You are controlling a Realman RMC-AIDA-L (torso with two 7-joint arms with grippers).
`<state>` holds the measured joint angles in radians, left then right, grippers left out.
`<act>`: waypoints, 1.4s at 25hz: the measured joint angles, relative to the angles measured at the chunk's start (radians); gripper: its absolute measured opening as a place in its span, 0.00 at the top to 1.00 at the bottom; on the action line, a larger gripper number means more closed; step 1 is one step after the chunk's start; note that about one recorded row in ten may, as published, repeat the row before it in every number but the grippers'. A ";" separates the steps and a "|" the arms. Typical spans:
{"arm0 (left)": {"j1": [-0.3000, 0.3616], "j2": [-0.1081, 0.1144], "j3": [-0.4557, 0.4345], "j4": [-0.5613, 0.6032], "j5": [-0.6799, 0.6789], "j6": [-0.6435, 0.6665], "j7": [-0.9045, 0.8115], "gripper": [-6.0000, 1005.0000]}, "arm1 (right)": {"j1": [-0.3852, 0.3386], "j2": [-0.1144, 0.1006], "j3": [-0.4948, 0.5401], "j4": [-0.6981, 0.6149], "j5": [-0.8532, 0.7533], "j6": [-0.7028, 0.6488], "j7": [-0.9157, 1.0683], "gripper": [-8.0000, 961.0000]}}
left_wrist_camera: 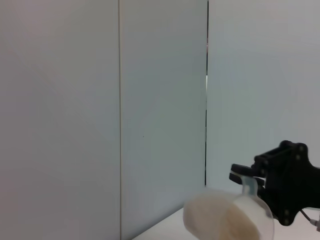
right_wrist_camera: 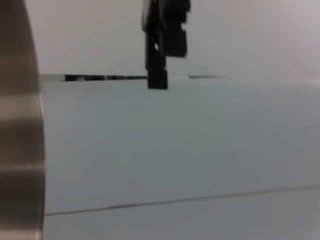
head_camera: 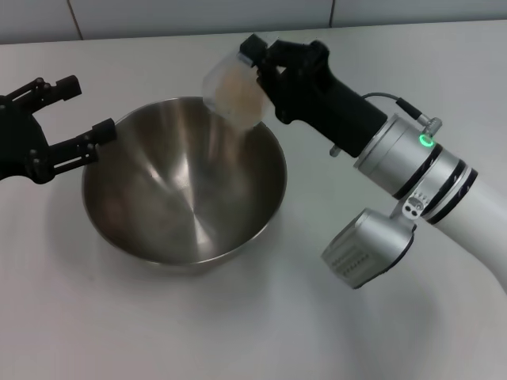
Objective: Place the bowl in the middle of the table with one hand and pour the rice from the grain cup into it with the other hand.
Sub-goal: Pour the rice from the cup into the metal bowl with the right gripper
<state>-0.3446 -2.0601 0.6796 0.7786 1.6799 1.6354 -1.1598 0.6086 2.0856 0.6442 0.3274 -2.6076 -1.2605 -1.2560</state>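
Tipping the grain cup [head_camera: 234, 93] over the bowl [head_camera: 184, 184] already set mid-table [head_camera: 261, 324], the right gripper [head_camera: 255, 67] clamps it, rice [head_camera: 236, 89] unpoured; beside the bowl's rim, the left gripper [head_camera: 75, 111] gapes empty.

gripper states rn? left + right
Left gripper: open, empty, beside the bowl.
Right gripper: closed on the grain cup, tilted over the bowl.
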 joint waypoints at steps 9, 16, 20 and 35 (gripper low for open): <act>-0.001 0.000 0.001 0.000 0.000 0.000 0.004 0.19 | -0.016 0.002 -0.013 0.013 -0.017 0.001 -0.174 0.98; -0.005 0.000 0.000 0.001 0.000 0.000 0.004 0.19 | -0.019 0.002 -0.036 0.013 -0.019 0.002 -0.231 0.98; -0.006 0.000 0.000 0.001 0.000 0.000 0.004 0.19 | -0.019 0.002 -0.038 0.013 -0.032 0.005 -0.279 0.98; -0.003 -0.001 0.000 0.001 -0.031 0.004 0.006 0.19 | -0.011 0.001 -0.031 0.013 -0.072 0.004 -0.517 0.98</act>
<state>-0.3472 -2.0613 0.6799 0.7793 1.6491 1.6395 -1.1535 0.5975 2.0867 0.6132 0.3405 -2.6799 -1.2567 -1.7733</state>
